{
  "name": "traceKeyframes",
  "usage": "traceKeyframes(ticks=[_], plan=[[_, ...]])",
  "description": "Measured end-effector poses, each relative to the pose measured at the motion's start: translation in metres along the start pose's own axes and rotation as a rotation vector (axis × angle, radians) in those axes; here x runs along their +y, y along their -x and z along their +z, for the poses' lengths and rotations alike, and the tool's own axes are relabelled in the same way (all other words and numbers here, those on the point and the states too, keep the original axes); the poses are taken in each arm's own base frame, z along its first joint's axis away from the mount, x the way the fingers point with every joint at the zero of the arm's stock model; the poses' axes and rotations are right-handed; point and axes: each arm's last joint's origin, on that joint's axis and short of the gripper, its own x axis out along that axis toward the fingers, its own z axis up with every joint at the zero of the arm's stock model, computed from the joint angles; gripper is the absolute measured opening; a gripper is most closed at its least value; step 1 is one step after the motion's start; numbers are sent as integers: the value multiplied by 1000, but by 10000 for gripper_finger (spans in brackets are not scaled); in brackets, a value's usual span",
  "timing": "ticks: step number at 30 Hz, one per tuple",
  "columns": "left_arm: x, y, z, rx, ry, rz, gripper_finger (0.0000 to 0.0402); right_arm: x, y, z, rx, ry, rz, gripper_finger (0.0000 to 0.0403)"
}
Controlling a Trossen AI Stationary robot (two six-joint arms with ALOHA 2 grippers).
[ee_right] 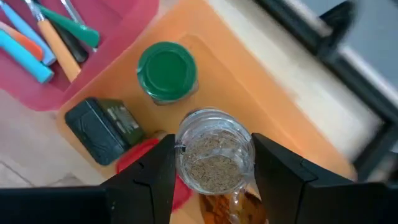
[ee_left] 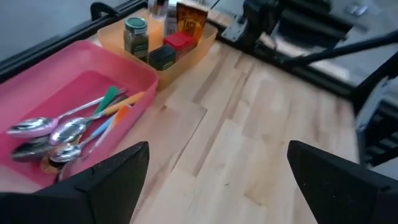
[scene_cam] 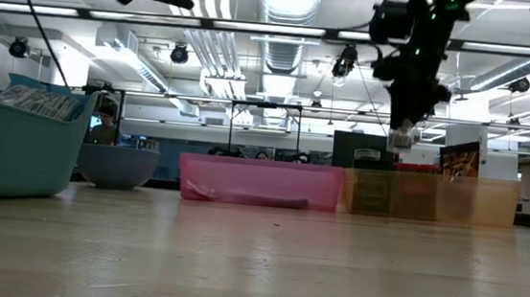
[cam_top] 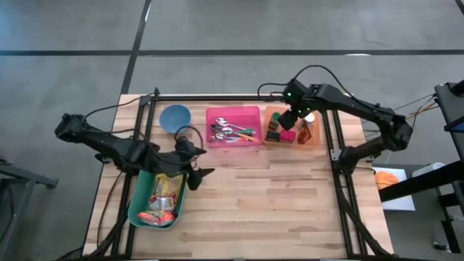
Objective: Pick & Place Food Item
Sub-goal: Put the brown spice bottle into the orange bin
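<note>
Clear glass spice jar (ee_right: 214,158) with brownish granules sits between the right gripper (ee_right: 214,171) fingers, clenched on it, above the orange bin (cam_top: 272,116) at table's far right. Same bin holds green-lidded jar (ee_right: 166,70), dark tin (ee_right: 104,129), red item (ee_right: 140,158). Pink tray (cam_top: 233,125) of spoons beside it, blue bowl (cam_top: 175,117) further left. Left gripper (cam_top: 194,174) spread wide, holding nothing, over the bare table beside the teal bin (cam_top: 145,217) of snack packets.
</note>
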Motion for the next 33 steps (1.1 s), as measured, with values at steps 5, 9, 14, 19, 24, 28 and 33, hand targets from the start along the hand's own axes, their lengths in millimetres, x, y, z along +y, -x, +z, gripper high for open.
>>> traceKeyframes(ticks=[5, 9, 14, 19, 24, 28, 33], plan=[[20, 18, -12, -71, 84, -97, 386, -7, -35, 3, 35, -6, 16, 167], [32, 29, -21, -116, 124, -209, 386, -11, -57, 0, 89, 10, 2, 167], [41, 35, -30, -168, 141, -275, 386, -10, -77, -4, 102, 18, 1, 167], [45, 35, -35, -171, 143, -279, 386, -8, -91, -6, 125, 42, 44, 167], [45, 35, -36, -170, 143, -278, 386, -7, -102, -6, 161, 51, 41, 167], [46, 34, -37, -167, 141, -276, 386, -5, -108, -3, 169, 55, 44, 167], [45, 34, -37, -159, 143, -288, 386, -4, -113, -2, 178, 80, 44, 167]])
